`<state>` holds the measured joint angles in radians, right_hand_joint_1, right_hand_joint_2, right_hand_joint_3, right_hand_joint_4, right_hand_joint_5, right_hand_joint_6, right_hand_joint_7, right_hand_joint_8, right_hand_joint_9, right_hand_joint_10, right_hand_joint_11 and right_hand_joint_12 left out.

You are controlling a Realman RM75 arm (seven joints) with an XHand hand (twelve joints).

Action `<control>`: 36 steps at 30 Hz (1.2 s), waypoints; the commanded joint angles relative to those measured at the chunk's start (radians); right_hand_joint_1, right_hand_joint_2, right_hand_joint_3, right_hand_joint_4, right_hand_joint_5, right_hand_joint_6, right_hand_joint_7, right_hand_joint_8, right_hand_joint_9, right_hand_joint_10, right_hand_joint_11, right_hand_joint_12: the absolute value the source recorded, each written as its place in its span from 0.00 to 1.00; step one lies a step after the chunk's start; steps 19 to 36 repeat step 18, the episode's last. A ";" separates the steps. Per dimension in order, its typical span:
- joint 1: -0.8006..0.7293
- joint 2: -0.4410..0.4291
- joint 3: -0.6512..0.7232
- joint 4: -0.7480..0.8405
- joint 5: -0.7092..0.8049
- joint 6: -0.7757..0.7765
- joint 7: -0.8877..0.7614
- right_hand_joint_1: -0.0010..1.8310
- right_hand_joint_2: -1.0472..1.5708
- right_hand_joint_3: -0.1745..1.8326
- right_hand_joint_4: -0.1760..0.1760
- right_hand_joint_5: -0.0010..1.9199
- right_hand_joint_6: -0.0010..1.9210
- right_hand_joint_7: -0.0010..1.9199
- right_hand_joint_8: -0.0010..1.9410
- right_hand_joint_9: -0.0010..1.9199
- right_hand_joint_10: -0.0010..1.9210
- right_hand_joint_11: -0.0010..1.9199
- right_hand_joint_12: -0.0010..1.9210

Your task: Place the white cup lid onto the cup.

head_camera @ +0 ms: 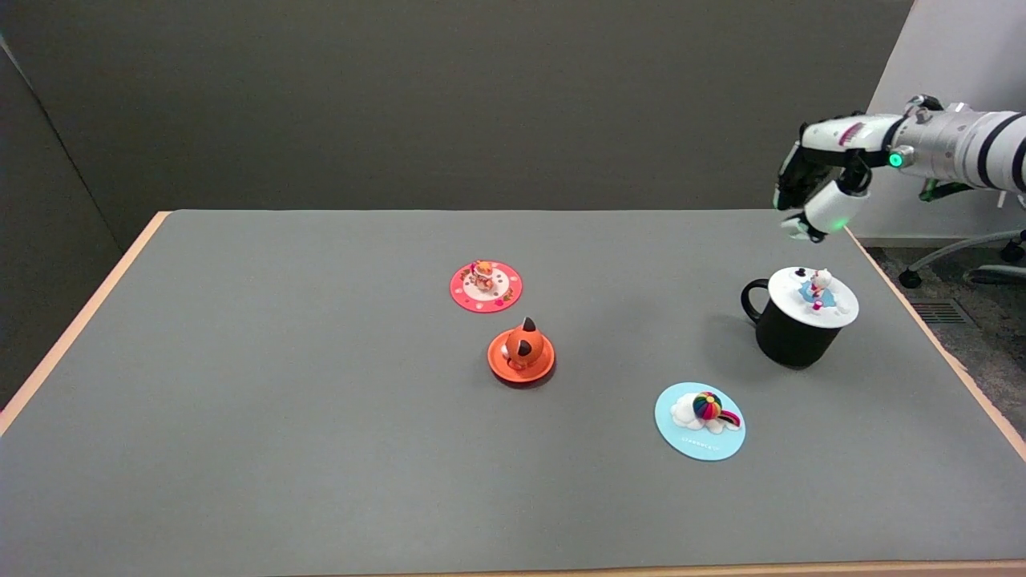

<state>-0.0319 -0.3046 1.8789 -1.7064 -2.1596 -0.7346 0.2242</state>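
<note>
A black mug (789, 332) with its handle to the left stands at the right side of the table. The white lid (813, 295), topped by a small white and blue figure, lies flat on the mug's rim. My right hand (817, 186) hangs in the air above and slightly behind the mug, well apart from the lid. Its fingers are curled downward and hold nothing.
Three other lids lie on the grey table (321, 449): a pink one (486, 286) at centre back, an orange one (521, 355) in front of it, and a light blue one (700, 421) with a rainbow figure near the mug. The table's right edge (946, 353) runs close to the mug.
</note>
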 commanded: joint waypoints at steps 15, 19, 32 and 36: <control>0.003 -0.098 -0.318 -0.039 -0.202 0.740 0.285 0.47 0.63 0.51 0.33 0.42 0.17 0.46 0.11 0.38 0.13 0.25 0.25; 0.004 -0.108 -0.328 -0.041 -0.202 0.776 0.285 0.47 0.63 0.51 0.34 0.43 0.17 0.46 0.11 0.38 0.13 0.25 0.25; 0.004 -0.108 -0.328 -0.041 -0.202 0.776 0.285 0.47 0.63 0.51 0.34 0.43 0.17 0.46 0.11 0.38 0.13 0.25 0.25; 0.004 -0.108 -0.328 -0.041 -0.202 0.776 0.285 0.47 0.63 0.51 0.34 0.43 0.17 0.46 0.11 0.38 0.13 0.25 0.25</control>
